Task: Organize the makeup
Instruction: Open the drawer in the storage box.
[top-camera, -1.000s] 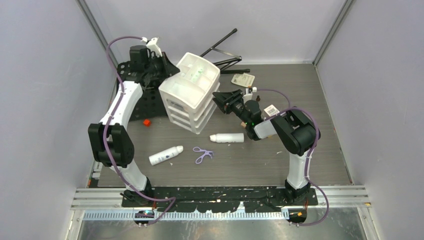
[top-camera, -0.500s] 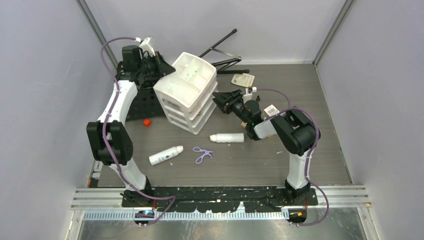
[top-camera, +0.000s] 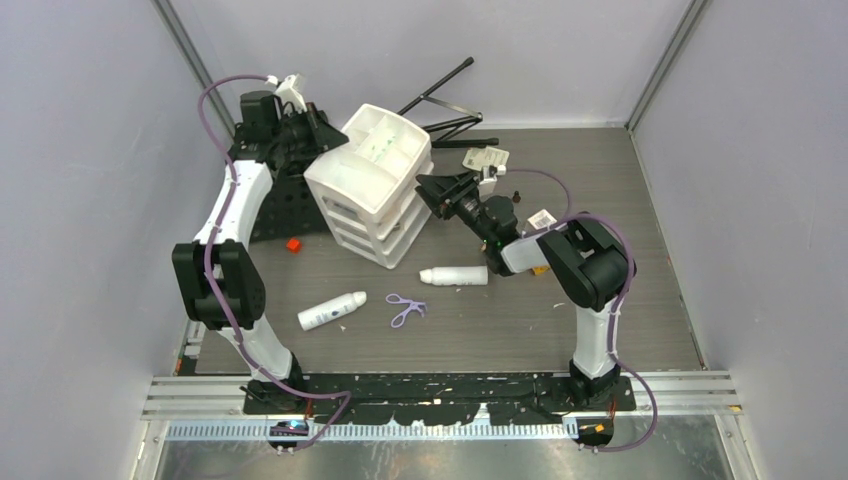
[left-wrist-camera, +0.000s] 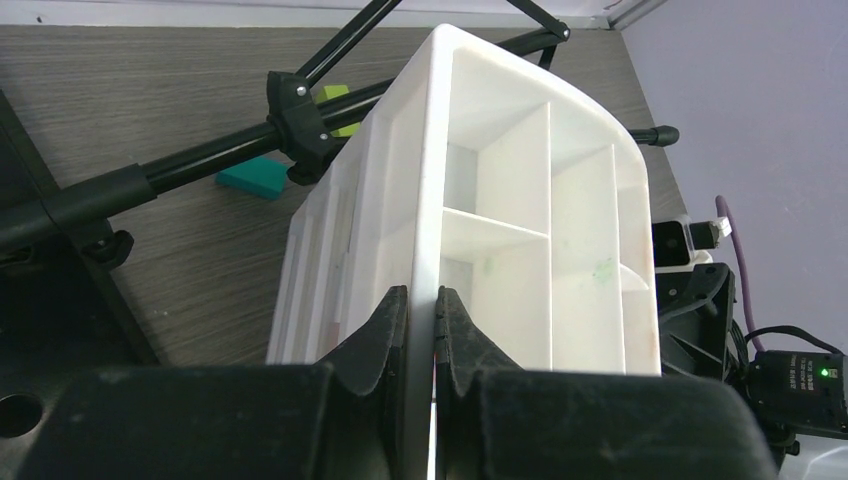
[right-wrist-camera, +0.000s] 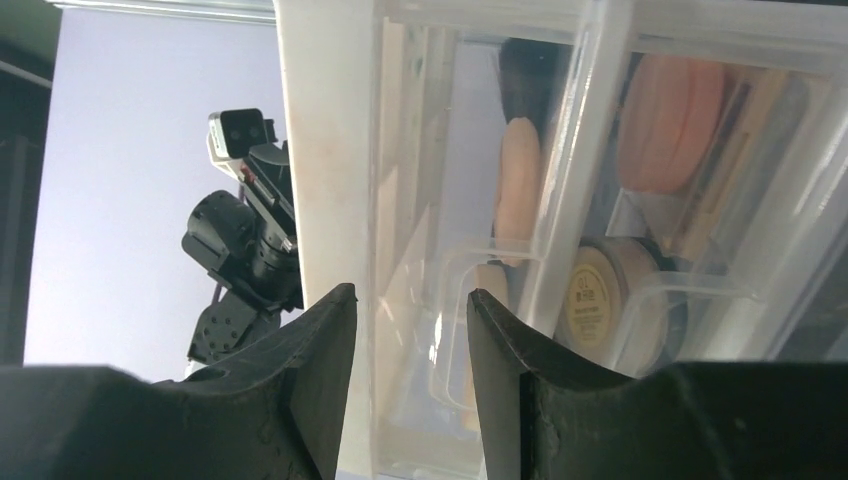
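The left claw (left-wrist-camera: 421, 330) is clamped together on the thin upper wall of the white plastic drawer organiser (left-wrist-camera: 520, 200). In the top view it grips the unit's rim at about 10 o'clock. The right claw (right-wrist-camera: 410, 335) stands apart. Its matte black fingers (right-wrist-camera: 320, 370) straddle the glossy clear front of a drawer, and whether they touch the plastic cannot be told.

Behind those clear fronts sit a round peach compact (right-wrist-camera: 670, 120), a tan labelled compact (right-wrist-camera: 598, 295) beneath it, and a pale peach puff (right-wrist-camera: 520, 180) to its 9 o'clock. Reflections blur whatever else is in the drawers. The organiser's open top tray is split by straight dividers and has faint green smudges on its floor.

The dark grey wood-grain bench (top-camera: 620, 300) is closed in by plain lilac-grey walls. A white bottle (top-camera: 455, 276) lies on its side at the organiser's 5 o'clock, and a second white bottle (top-camera: 332, 310) lies at 7 o'clock. Between them is a small purple looped thing (top-camera: 405, 308), too small to name. A small red block (top-camera: 294, 244) sits at 8 o'clock and a printed card (top-camera: 486, 158) at 2 o'clock. A folded black tripod (top-camera: 445, 95) lies at 1 o'clock against the back wall. In the left wrist view its legs partly cover a teal block (left-wrist-camera: 250, 178) and a green block (left-wrist-camera: 338, 100).
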